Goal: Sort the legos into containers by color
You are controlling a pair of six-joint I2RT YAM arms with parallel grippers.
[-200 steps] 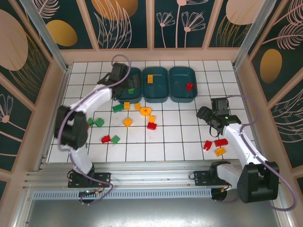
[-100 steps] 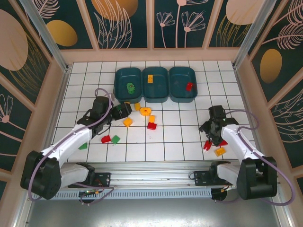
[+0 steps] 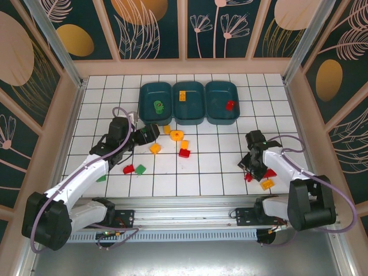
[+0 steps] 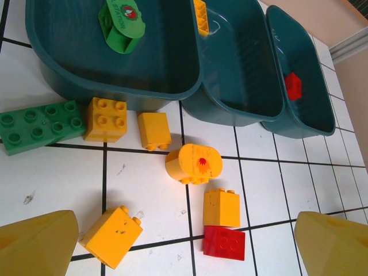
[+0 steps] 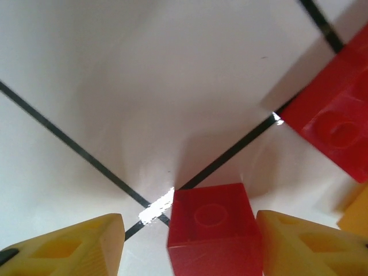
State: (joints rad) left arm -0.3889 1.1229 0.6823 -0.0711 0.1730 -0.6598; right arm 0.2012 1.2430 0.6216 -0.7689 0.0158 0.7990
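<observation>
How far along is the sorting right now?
Early. Done: one green piece, one yellow brick and one red brick lie one each in the bins. In hand: the right tool straddles a red floor brick, not yet clamped; the left tool hangs open over the yellow cluster. Left: many loose pieces on the tiles.

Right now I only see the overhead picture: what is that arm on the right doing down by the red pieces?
Observer: Its wrist camera shows a small red brick between the jaws of the right end effector, with a gap showing on one side.
Operator: And on the left?
Observer: The left end effector hangs wide open, facing a round orange piece with a small red mark on it.
Operator: The green piece in the bin?
Observer: It carries lettering.
</observation>
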